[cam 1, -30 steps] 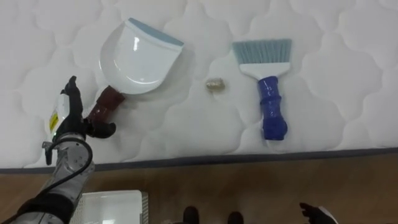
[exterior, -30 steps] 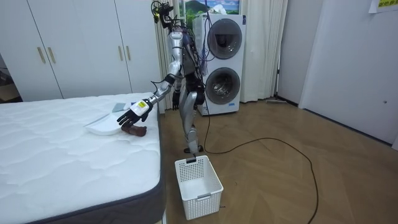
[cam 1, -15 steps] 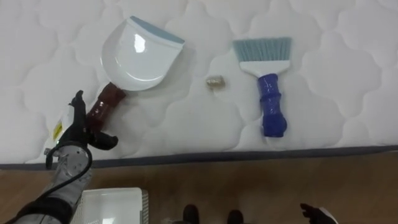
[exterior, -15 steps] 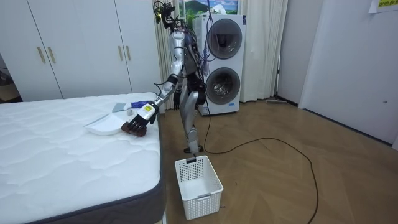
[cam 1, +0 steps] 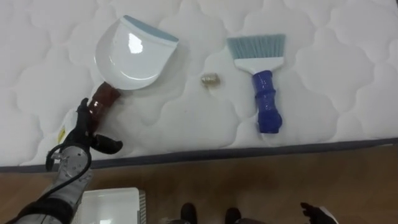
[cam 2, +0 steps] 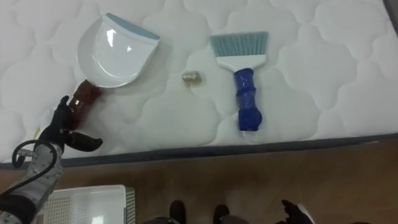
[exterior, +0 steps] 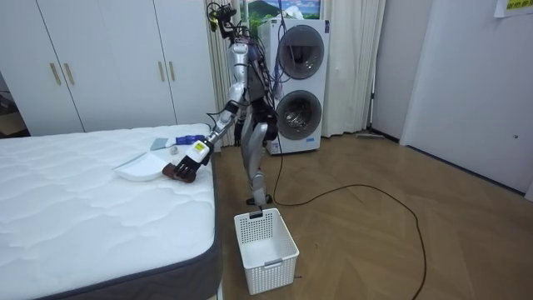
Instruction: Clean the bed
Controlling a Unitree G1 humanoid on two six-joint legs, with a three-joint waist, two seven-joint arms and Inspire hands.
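The dustpan (cam 1: 134,53) is laid on the mattress (cam 1: 186,124). At the end of its brown handle (cam 1: 102,99) the left hand (cam 1: 81,134) is placed, fingers straight, thumb spread, nothing gripped. The handle should be fully enclosed before lifting. To the dustpan's right are found 1 small scrap (cam 1: 210,79) and, beyond it, the blue brush (cam 1: 264,93). The right hand (cam 1: 317,214) is seen well apart.

White wardrobes (exterior: 108,67) stood at the back beside two washing machines (exterior: 298,83) (one stacked on the other); pale curtains (exterior: 356,67) hung just beside them, and a wooden floor (exterior: 375,242) spread below a plain wall (exterior: 466,83).
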